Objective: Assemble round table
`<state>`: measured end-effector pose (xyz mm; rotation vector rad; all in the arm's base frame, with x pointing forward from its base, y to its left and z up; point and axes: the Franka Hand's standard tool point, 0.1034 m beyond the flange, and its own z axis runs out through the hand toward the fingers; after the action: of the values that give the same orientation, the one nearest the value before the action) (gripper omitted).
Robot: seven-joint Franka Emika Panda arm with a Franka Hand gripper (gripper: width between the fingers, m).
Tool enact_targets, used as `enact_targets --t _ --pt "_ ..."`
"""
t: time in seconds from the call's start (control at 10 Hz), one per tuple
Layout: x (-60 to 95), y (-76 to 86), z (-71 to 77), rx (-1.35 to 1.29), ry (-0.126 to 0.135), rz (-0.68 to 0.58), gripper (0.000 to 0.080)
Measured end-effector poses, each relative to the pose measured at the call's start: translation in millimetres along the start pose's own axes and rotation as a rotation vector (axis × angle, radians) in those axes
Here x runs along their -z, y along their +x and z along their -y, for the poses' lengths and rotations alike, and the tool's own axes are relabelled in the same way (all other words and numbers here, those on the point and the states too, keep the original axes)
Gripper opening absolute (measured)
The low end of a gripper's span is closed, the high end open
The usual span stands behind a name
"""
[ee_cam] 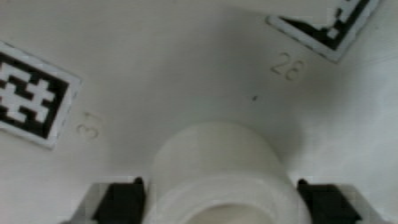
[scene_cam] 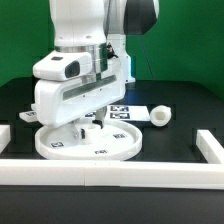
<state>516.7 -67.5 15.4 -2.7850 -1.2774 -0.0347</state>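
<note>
My gripper (ee_cam: 219,203) is clenched on the central hub of the round disc, directly beneath it. If I twist off-axis, I judge the hub could jam or slip. Another white part (scene_cam: 158,115) lies beyond the disc.

The gripper (scene_cam: 92,123) points straight down, its jaws clamping the short upright hub of the disc (scene_cam: 60,148), which lies flat just beneath them. Behind the jaws lies the marker board (scene_cam: 128,109), and past it, toward the exterior view's right, a white part with a round end (scene_cam: 159,115) rests on the black table (scene_cam: 180,135). A second white part (scene_cam: 22,116) sits well off the jaws toward the exterior view's left, and white bars (scene_cam: 120,171) run in front of them.
</note>
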Motion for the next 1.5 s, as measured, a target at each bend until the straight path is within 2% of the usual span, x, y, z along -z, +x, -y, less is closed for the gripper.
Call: enact_targets --t 0.2,0.6,1.1,1.5 --pt "-0.1 0.3 0.2 0.001 0.000 0.000 0.0406" --pt "-2.1 24.8 6.8 0.017 -0.005 -0.012 0.0407" --pt "-5.6 78.2 26.0 0.004 -0.004 -0.026 0.0409" --pt "-7.7 104.8 35.8 0.001 -0.011 -0.038 0.0409"
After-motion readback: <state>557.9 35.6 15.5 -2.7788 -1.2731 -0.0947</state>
